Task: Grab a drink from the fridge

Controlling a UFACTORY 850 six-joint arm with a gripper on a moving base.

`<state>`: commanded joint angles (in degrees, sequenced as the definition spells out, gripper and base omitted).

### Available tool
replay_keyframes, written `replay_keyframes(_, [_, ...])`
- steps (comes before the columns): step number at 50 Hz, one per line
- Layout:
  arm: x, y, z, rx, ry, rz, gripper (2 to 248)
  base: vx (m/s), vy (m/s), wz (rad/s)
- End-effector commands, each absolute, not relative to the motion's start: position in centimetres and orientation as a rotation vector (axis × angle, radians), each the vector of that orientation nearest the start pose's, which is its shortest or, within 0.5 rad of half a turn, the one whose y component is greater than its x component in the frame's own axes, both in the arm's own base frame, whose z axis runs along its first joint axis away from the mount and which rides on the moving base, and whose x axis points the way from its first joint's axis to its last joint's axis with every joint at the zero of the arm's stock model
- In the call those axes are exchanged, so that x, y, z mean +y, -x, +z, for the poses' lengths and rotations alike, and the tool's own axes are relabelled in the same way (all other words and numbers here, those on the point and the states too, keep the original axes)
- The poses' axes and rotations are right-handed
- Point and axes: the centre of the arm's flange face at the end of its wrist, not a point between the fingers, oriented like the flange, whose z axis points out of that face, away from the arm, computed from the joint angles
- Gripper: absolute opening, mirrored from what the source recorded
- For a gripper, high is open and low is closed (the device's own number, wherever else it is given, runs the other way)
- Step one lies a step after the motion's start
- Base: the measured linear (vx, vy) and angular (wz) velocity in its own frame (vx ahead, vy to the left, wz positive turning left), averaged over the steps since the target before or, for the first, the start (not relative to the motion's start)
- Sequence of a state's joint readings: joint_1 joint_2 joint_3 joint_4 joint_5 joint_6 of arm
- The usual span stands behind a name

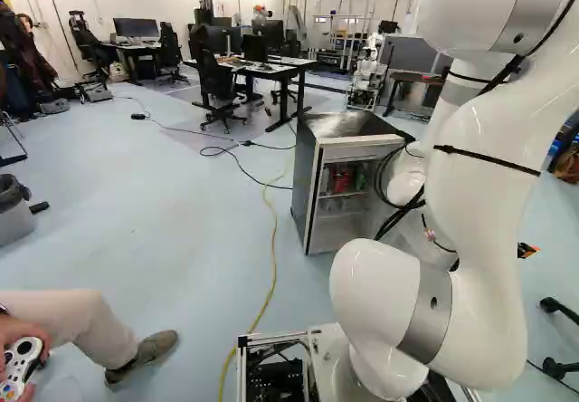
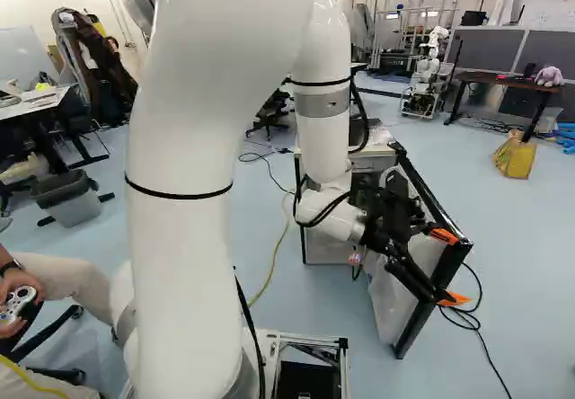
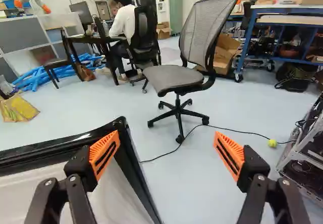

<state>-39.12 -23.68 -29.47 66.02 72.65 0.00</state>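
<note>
With its jaws spread wide, the gripper [image 3: 167, 135] is seemingly set at the fridge door's [image 2: 393, 307] near edge; the door could be knocked shut by a leftward sweep.

Base views share the fridge [image 1: 348, 125] — wrist looks closely past door [image 3: 116, 193].

We see wide room between the two fingers of our gripper [image 2: 456, 267], but the open fridge door [image 2: 395, 291] is close by one of them, and we can't tell if they touch. Past the fingers we have open floor [image 3: 181, 193] up to a chair [image 3: 174, 77]. We could reach into the fridge [image 1: 305, 185] through its open front, but a shelf [image 1: 342, 195] cuts across inside.
</note>
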Motion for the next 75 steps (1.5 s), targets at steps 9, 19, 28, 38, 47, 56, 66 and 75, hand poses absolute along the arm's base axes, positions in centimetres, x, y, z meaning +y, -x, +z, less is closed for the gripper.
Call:
replay_keyframes(9, [-32.3, -25.5, 28.8, -1.604, -1.096, 0.981, 247, 0.0, 0.0, 0.0])
replay_keyframes(19, [-34.4, -26.1, 28.7, -1.619, -1.057, 0.98, 247, 0.0, 0.0, 0.0])
replay_keyframes(28, [-35.8, -26.4, 28.6, -1.629, -1.03, 0.979, 247, 0.0, 0.0, 0.0])
replay_keyframes(38, [-35.9, -26.1, 28.6, -1.631, -1.025, 0.975, 247, 0.0, 0.0, 0.0])
replay_keyframes(47, [-35.1, -25.6, 28.7, -1.609, -1.067, 0.989, 247, 0.0, 0.0, 0.0])
replay_keyframes(56, [-33.8, -25.2, 28.9, -1.564, -1.149, 1.027, 247, 0.0, 0.0, 0.0])
replay_keyframes(66, [-32.2, -24.7, 29.2, -1.504, -1.252, 1.076, 247, 0.0, 0.0, 0.0])
replay_keyframes(75, [-30.5, -24.2, 29.4, -1.441, -1.353, 1.127, 247, 0.0, 0.0, 0.0])
